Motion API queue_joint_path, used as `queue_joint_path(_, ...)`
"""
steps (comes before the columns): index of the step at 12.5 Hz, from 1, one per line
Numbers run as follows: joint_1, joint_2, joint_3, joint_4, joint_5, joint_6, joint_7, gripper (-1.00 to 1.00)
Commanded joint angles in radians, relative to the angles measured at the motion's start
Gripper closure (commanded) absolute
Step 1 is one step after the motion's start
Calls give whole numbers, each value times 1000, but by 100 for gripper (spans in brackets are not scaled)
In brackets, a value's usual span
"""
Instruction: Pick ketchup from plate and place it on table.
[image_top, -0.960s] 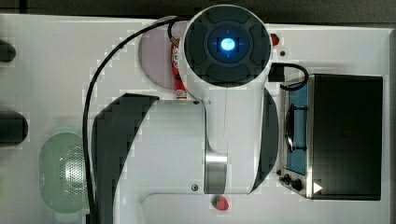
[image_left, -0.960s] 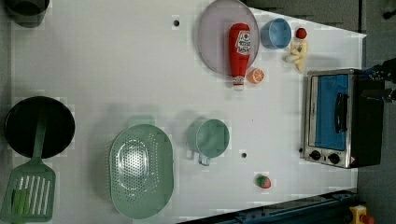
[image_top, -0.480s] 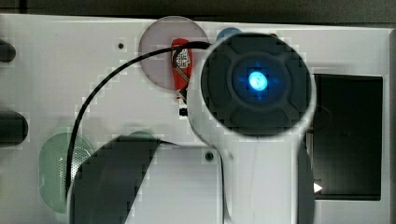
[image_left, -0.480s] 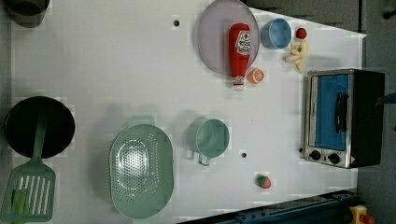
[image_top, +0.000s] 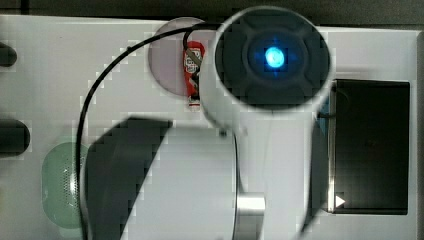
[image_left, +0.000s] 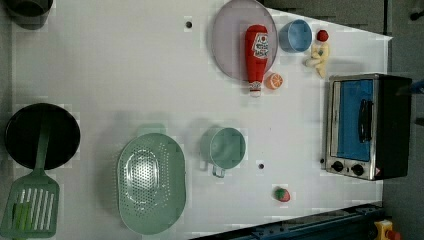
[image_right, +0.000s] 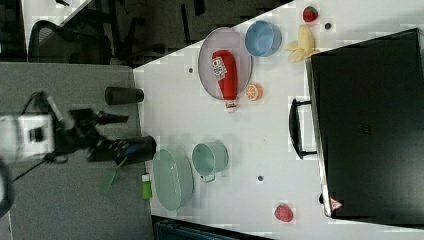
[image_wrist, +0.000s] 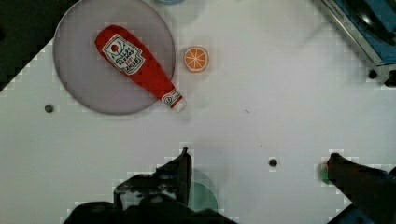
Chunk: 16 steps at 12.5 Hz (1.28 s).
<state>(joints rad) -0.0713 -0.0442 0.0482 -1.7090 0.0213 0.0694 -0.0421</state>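
Ketchup (image_left: 256, 53) lying on plate (image_left: 230, 45), cap end overhanging onto bench (image_left: 125, 75). In wrist view, gripper (image_wrist: 257, 163) spread wide, empty, above bench; orange slice (image_wrist: 196, 59) beside plate

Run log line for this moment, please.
phase: approach | gripper: open, empty, above table | ketchup: lying on plate, cap overhanging rim

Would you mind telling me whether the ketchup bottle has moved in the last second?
No. In the left view the ketchup lies on the plate as before, cap beside the orange slice.
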Motion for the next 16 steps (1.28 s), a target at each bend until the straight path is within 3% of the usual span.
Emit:
queue_joint_path(1,-2,142,31,-18,1,80,16,-100)
queue_joint_path(6,10,335,53,-14,0,262,-157,-100)
queue_joint_path(13,50,592,53,-10,-12,650,-584,-100)
queue_joint_path(16,68,667,53,-9,-26,779,-635,-100)
